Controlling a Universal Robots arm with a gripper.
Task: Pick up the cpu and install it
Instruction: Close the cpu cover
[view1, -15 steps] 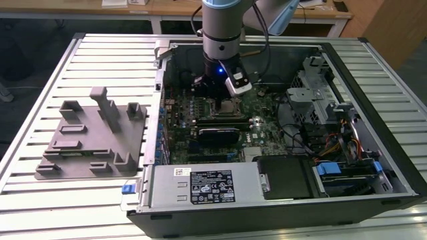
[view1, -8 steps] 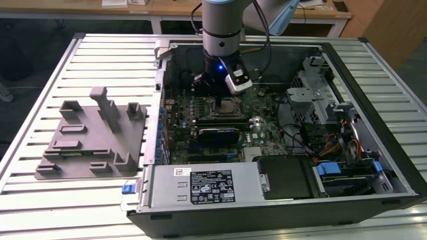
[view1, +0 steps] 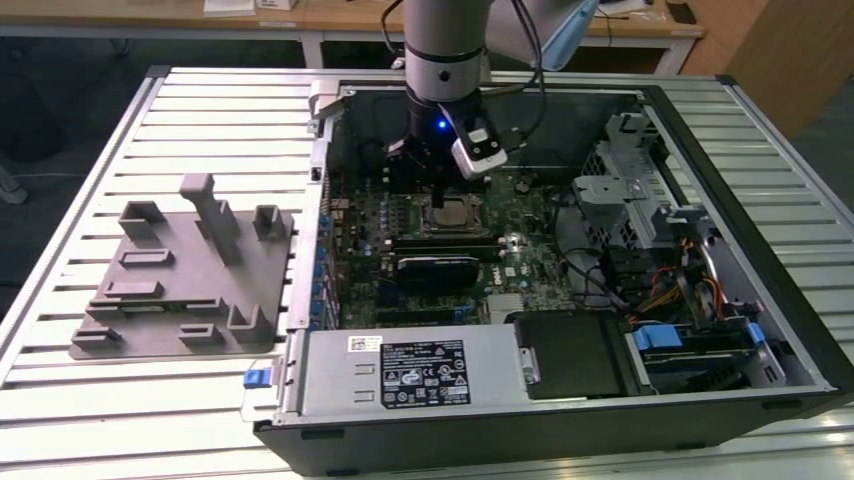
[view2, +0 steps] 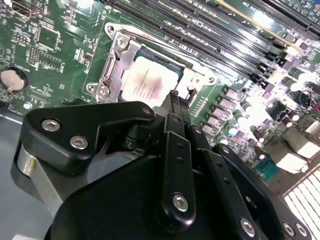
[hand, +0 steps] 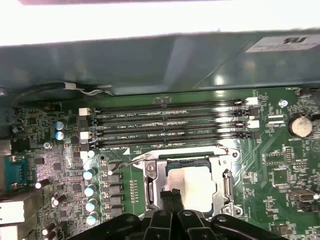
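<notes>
The cpu (hand: 192, 187), a small flat square chip with a silvery-white metal top plate, lies flat inside the square metal-framed socket (hand: 150, 175) on the green motherboard (view1: 527, 275). It looks level, with the frame around all the sides I can see. A thin wire lever (hand: 131, 161) runs beside the socket, on the side towards the long black memory slots (hand: 165, 120).

My black claw (hand: 171, 200) hangs directly over the socket, its tip just above the near edge of the chip. In the first wrist view the two fingertips (hand: 166, 199) are drawn together with nothing between them, so my claw is clenched on nothing. I cannot tell whether the tip touches the top plate or hovers just off it.

In the exterior view my silver-grey arm (view1: 441, 50) reaches straight down into the open black computer case (view1: 747, 200), which lies on its side on the slatted metal desk (view1: 200, 110). On the desk, beside the case at the exterior view's left, sits a large grey plastic tray with upright blocks (view1: 174, 300), apart from my claw. A round silver coin battery (hand: 300, 125) sits on the board, off to one side of the socket.
</notes>
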